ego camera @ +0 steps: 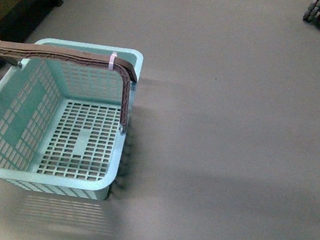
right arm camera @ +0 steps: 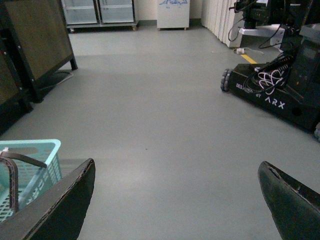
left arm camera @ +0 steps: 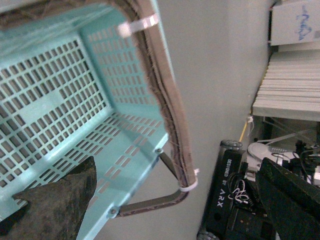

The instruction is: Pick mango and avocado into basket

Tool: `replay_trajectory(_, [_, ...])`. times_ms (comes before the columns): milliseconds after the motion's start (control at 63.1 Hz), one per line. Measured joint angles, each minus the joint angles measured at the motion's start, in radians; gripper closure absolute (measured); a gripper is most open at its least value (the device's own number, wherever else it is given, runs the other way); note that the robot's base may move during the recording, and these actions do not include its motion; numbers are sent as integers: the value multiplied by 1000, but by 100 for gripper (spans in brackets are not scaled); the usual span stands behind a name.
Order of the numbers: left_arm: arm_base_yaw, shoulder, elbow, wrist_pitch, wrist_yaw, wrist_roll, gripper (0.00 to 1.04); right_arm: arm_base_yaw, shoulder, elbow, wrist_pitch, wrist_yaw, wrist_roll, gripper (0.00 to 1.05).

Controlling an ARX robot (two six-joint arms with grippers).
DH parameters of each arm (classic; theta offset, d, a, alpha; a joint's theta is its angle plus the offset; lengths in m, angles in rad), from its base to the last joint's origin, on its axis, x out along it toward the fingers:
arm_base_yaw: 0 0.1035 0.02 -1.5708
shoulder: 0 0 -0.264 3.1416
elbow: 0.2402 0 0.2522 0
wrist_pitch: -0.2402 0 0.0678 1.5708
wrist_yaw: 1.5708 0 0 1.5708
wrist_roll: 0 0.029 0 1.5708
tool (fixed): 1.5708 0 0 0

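Both claws gape wide, gripping nothing. The left claw (left arm camera: 177, 164) hangs close by the basket (ego camera: 32, 178), the right claw (right arm camera: 176, 165) over grey floor (ego camera: 235, 136) to its right. The basket sits near left on the floor, its brown handle (ego camera: 61, 55) raised. Far right stands a black wheeled robot base (right arm camera: 270, 95).

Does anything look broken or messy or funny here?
Nothing looks broken or spilled. The basket stands upright on the grey floor, empty, its brown handle raised with two white ties around it. The only odd bit: no fruit shows in any view.
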Motion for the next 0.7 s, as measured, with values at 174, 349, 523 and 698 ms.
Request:
replay_trajectory(174, [-103, 266, 238, -35, -33, -57, 8, 0, 0, 0, 0, 0, 0, 9])
replay_trajectory(349, [-162, 406, 466, -80, -48, -103, 8, 0, 0, 0, 0, 0, 0, 9])
replay_trajectory(523, [-162, 565, 716, -122, -72, -127, 8, 0, 0, 0, 0, 0, 0, 9])
replay_trajectory(698, [-152, 646, 856, -168, -90, -111, 14, 0, 0, 0, 0, 0, 0, 9])
